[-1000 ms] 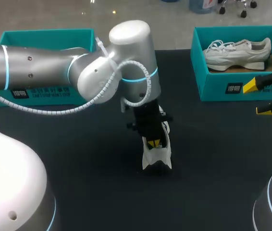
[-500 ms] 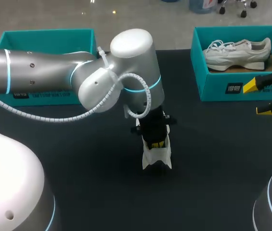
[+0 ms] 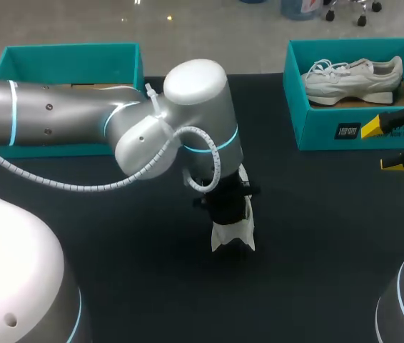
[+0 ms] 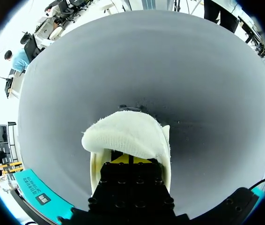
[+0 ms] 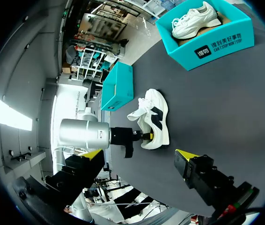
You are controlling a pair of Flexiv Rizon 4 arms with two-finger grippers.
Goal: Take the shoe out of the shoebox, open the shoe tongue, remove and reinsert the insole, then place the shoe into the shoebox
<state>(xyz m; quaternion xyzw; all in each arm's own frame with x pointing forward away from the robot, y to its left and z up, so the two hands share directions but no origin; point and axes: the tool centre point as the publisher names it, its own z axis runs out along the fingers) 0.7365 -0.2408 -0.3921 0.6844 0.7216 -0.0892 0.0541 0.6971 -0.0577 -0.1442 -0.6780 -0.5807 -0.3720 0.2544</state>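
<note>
A white shoe stands mid-table, heel toward me; in the right wrist view this shoe shows a dark side patch. My left gripper reaches down into its opening. In the left wrist view the left gripper has its yellow tips together on the edge of a white fabric-faced piece, apparently the insole, which humps up ahead of them between the shoe walls. My right gripper hangs open at the table's right, away from the shoe, and the right gripper holds nothing.
A teal shoebox at the back right holds another white shoe. A second teal shoebox stands at the back left, partly behind my left arm. Dark tabletop surrounds the shoe.
My left arm has come down and slightly toward me, sinking its gripper deeper into the shoe; its yellow tips no longer show from above. The right arm has not moved.
</note>
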